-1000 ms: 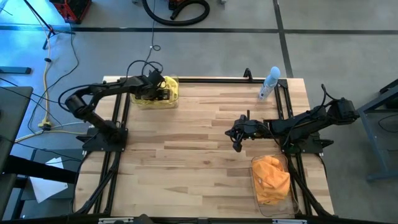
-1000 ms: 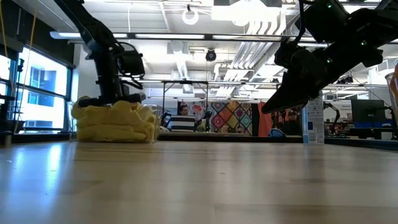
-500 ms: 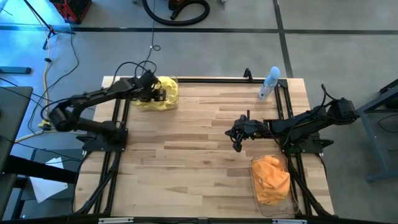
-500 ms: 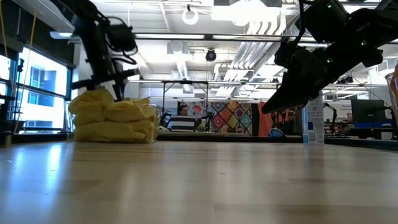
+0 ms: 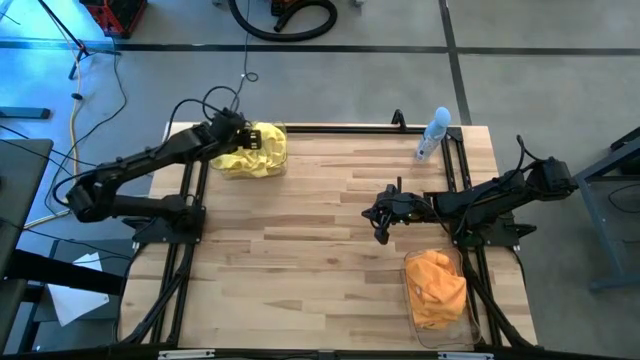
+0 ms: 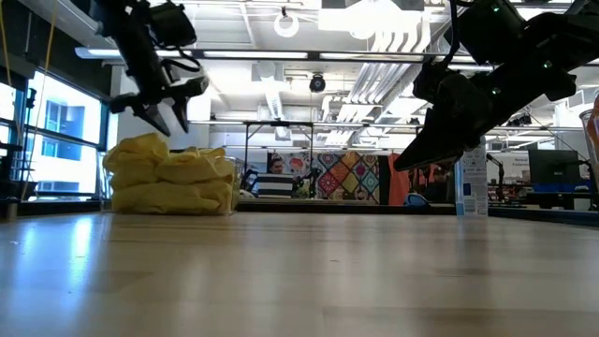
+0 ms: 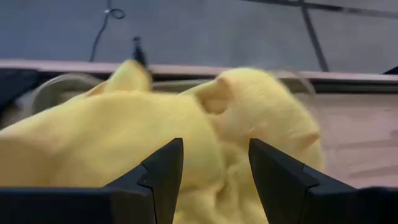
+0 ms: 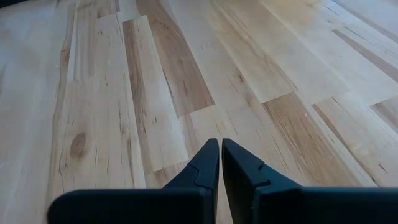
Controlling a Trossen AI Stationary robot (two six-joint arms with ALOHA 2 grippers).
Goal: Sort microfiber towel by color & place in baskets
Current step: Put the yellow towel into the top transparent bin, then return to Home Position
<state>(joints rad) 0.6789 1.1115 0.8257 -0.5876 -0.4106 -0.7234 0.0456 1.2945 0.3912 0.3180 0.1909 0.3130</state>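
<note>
1. High view shows the wooden counter point(image 5: 300, 250) with 2 clear baskets, 1 at its 11 o'clock corner point(image 5: 272, 168) and 1 at its 5 o'clock corner point(image 5: 470, 325).
2. Yellow microfiber towels point(image 5: 255, 152) fill the 11 o'clock basket; orange microfiber towels point(image 5: 436, 287) fill the 5 o'clock one.
3. Left hand point(image 6: 167, 120) hangs just above the yellow pile, fingers spread and holding nothing.
4. Right hand point(image 5: 381, 234) hovers over bare boards near the counter's centre, toward 3 o'clock, fingers pressed together on nothing.
5. Pale blue spray bottle point(image 5: 433, 134) stands at the 1 o'clock corner.
</note>
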